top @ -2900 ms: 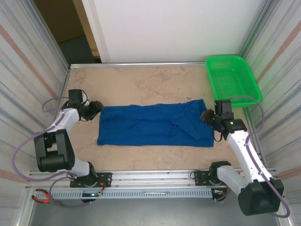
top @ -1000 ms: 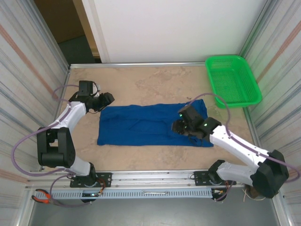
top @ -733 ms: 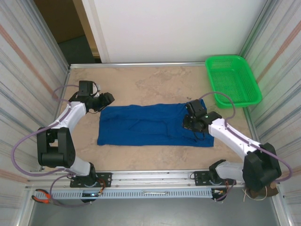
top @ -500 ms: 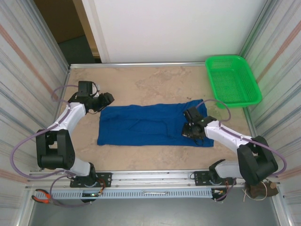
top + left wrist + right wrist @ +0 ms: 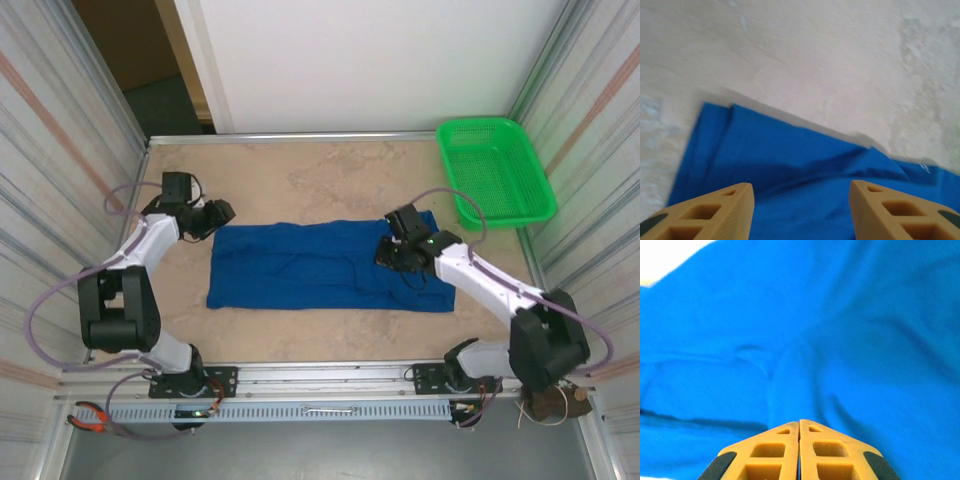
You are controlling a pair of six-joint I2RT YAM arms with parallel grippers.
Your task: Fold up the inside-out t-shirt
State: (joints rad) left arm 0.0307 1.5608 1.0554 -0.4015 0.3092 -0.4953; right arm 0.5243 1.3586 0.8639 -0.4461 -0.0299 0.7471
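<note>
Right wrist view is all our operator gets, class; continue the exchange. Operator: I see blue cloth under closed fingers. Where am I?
Observer: Your right hand is over the right end of the t-shirt, which lies folded into a long strip.
Operator: And the other arm?
Observer: The left hand is by the t-shirt's far left corner, fingers apart.
Operator: Anything else nearby?
Observer: A green basket sits at the far right, apart from the t-shirt.

L gripper (image 5: 800,192) jaws apart; R gripper (image 5: 799,424) closed.

Part of the t-shirt (image 5: 300,265) hidden beneath the right tool (image 5: 383,259)
</note>
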